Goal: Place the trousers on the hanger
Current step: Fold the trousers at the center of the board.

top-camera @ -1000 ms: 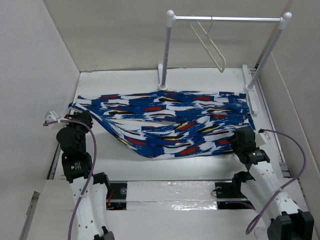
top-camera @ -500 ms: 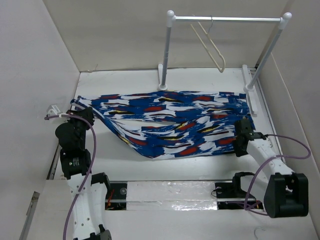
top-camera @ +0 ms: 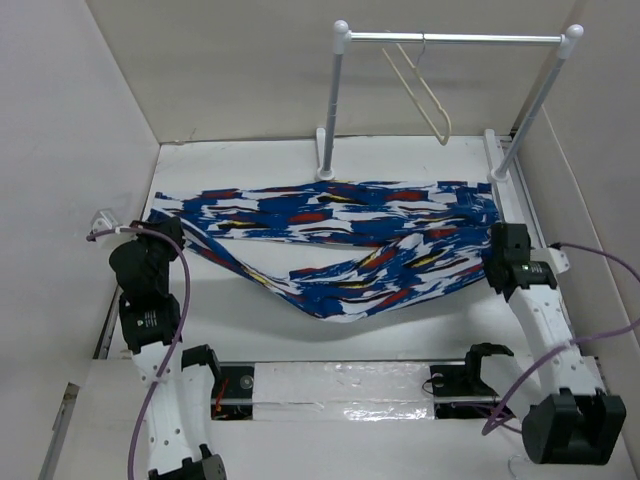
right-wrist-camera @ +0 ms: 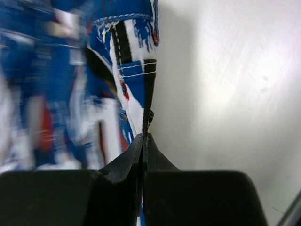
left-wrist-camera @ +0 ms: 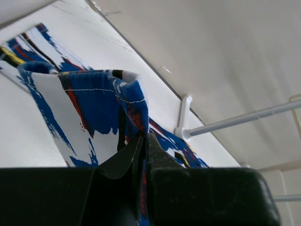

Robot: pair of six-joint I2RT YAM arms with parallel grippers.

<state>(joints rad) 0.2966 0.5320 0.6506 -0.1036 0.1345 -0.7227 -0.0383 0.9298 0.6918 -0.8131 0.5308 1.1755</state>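
Note:
The trousers [top-camera: 330,235], bright blue with white, red, black and yellow patches, stretch across the table between both arms, and their near edge sags in a curve. My left gripper [top-camera: 172,238] is shut on their left end; the left wrist view shows the cloth [left-wrist-camera: 99,101] pinched between the jaws of that gripper [left-wrist-camera: 142,137]. My right gripper [top-camera: 497,248] is shut on the right end, with a seamed edge [right-wrist-camera: 136,75] caught at the tips of the gripper [right-wrist-camera: 144,137]. The cream-white hanger [top-camera: 422,90] hangs by its hook from the rail at the back.
The garment rail [top-camera: 455,38] on two white posts [top-camera: 335,105] stands at the back right of the table, its feet just behind the trousers. White walls close in on the left, back and right. The arm bases and a metal bar [top-camera: 350,385] lie along the near edge.
The right gripper has shut on the trousers' right end and moved up and right with it. The near edge has lifted off the table and pulled back. The left gripper has kept its hold.

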